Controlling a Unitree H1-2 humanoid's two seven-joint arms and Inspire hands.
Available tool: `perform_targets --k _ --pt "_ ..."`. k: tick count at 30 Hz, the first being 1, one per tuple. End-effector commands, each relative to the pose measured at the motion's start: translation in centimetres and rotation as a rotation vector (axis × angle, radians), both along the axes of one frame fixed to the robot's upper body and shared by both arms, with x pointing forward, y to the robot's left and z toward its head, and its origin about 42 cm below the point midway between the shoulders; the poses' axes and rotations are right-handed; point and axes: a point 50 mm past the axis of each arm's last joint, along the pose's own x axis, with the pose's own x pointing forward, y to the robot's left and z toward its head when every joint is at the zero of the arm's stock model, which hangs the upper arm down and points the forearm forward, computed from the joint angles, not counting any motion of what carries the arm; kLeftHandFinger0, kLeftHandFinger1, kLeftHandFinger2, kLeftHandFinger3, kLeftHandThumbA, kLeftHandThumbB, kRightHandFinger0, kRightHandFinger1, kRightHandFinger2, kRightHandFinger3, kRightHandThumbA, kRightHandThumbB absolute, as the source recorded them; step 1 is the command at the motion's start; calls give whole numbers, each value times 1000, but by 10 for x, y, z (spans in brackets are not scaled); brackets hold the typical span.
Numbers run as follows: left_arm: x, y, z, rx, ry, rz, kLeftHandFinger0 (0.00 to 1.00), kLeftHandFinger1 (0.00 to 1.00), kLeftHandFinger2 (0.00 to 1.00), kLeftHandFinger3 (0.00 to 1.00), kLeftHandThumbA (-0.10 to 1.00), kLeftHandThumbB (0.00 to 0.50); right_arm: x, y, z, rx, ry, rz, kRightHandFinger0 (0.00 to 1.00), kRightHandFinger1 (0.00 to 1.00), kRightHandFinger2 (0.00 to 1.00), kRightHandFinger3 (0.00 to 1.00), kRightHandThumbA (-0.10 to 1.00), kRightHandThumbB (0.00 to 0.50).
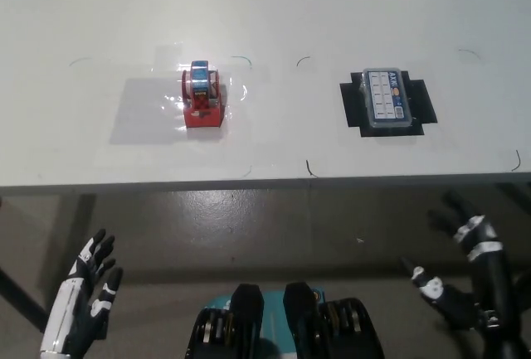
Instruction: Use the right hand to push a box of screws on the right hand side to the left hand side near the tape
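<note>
One box (384, 99) of screws lies flat on a black mat (419, 102) at the table's (332, 11) right side, well apart from the red tape dispenser (202, 96) to its left. Both hands hang below the table edge, holding nothing: the black right hand (465, 272) at lower right, fingers spread, and the white left hand (85, 293) at lower left, fingers apart.

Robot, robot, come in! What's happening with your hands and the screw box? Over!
White left hand and black right hand open, low, off table. Clear plastic screw box untouched on black patch. Red tape dispenser left. Path clear.
</note>
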Motion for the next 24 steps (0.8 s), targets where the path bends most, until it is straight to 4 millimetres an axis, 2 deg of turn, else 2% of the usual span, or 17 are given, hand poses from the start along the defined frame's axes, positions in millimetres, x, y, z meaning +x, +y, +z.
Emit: perform_targets --k 1,4,6,8,10,11,14,16,18,19,22,24 --pt "5 -3 22 19 -117 -48 1000 1000 1000 1000 805 35 -13 -8 38 0 -199 -46 785 827 962 944 917 201" --pt "8 -3 27 9 -146 -53 1000 1000 1000 1000 826 34 -3 -17 59 -11 -255 -55 793 832 963 981 963 216" --pt "9 -2 29 14 -144 -48 1000 1000 1000 1000 853 43 9 -19 72 49 -279 -52 804 843 976 971 908 187" --pt "9 -2 31 15 -150 -47 1000 1000 1000 1000 860 43 18 -20 85 62 -303 -59 810 862 990 968 893 189" --pt "9 -3 32 13 -163 -44 1000 1000 1000 1000 867 58 33 -25 105 64 -334 -58 904 953 1000 1000 914 208" --pt "10 -3 32 12 -168 -45 1000 1000 1000 1000 876 70 42 -27 116 76 -350 -53 999 1000 1000 1000 894 195" --pt "9 -3 35 6 -169 -48 1000 1000 1000 1000 892 70 60 -31 139 47 -368 -74 1000 1000 1000 1000 916 160" --pt "8 -4 36 11 -173 -46 1000 1000 1000 1000 898 67 82 -36 156 51 -363 -70 1000 1000 1000 1000 884 161" --pt "7 -4 36 11 -178 -49 1000 1000 1000 1000 898 65 107 -40 172 52 -359 -58 1000 1000 1000 1000 877 198" --pt "6 -5 36 10 -177 -49 1000 1000 1000 1000 897 70 112 -40 175 52 -356 -59 1000 1000 1000 1000 879 206" --pt "2 -6 35 10 -174 -52 1000 1000 1000 1000 899 72 142 -38 196 11 -363 -73 1000 1000 1000 1000 923 174" --pt "-1 -6 34 8 -167 -52 1000 1000 1000 1000 899 73 156 -33 207 16 -349 -68 1000 1000 1000 1000 927 179"
